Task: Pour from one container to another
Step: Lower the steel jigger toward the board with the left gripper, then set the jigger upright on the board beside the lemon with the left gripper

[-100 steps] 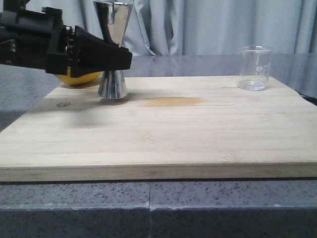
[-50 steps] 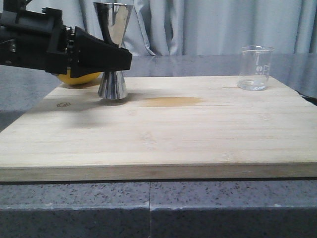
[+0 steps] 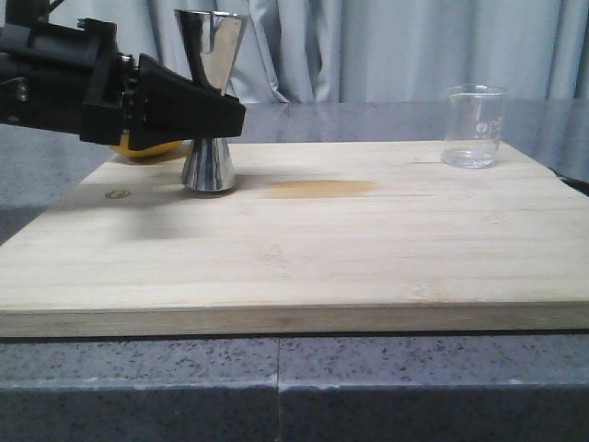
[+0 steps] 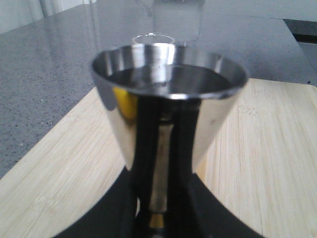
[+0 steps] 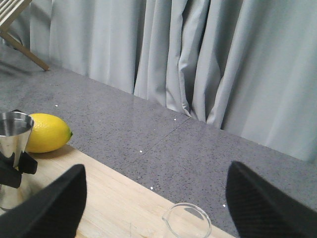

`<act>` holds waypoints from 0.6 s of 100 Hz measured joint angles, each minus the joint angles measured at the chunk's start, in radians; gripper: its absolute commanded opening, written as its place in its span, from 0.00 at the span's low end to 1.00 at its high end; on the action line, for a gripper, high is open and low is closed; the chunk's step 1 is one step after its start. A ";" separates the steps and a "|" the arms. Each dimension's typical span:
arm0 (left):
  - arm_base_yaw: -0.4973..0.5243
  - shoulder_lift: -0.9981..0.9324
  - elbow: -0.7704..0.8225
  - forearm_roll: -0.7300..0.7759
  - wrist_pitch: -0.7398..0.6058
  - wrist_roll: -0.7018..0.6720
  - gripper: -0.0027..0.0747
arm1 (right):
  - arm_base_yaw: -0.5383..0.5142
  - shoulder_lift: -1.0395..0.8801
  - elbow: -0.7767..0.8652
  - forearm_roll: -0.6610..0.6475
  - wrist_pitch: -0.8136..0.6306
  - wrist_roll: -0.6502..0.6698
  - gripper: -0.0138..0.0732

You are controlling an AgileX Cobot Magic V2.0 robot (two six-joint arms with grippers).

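The steel jigger [image 3: 210, 101] stands upright at the back left of the wooden board [image 3: 304, 249], its base on or just above the wood. My left gripper [image 3: 221, 115] comes in from the left and is shut on its narrow waist. In the left wrist view the jigger's cup [image 4: 168, 84] takes up the middle of the frame, with black fingers [image 4: 143, 163] pressed on both sides of the waist. The clear glass beaker [image 3: 474, 126] stands alone at the board's back right corner. My right gripper [image 5: 158, 203] is open, and the beaker's rim [image 5: 187, 220] lies low between its fingers, untouched.
A yellow lemon [image 3: 138, 147] sits behind the left gripper at the board's back left edge, also seen as the lemon [image 5: 45, 132]. An amber patch [image 3: 322, 189] marks the board right of the jigger. A grey stone counter [image 3: 386, 115] and curtains lie behind.
The jigger in my left gripper has sunk slightly towards the board and sits a little straighter. The beaker has not moved.
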 measured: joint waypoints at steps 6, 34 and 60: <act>0.000 0.000 0.000 0.000 0.000 0.000 0.01 | 0.000 0.000 0.000 0.000 0.000 0.000 0.77; 0.000 0.000 0.000 0.021 0.000 0.000 0.01 | 0.000 0.000 0.000 0.000 0.000 0.000 0.77; 0.000 0.000 0.000 0.022 0.000 0.000 0.01 | 0.000 0.000 0.000 0.000 0.000 0.000 0.77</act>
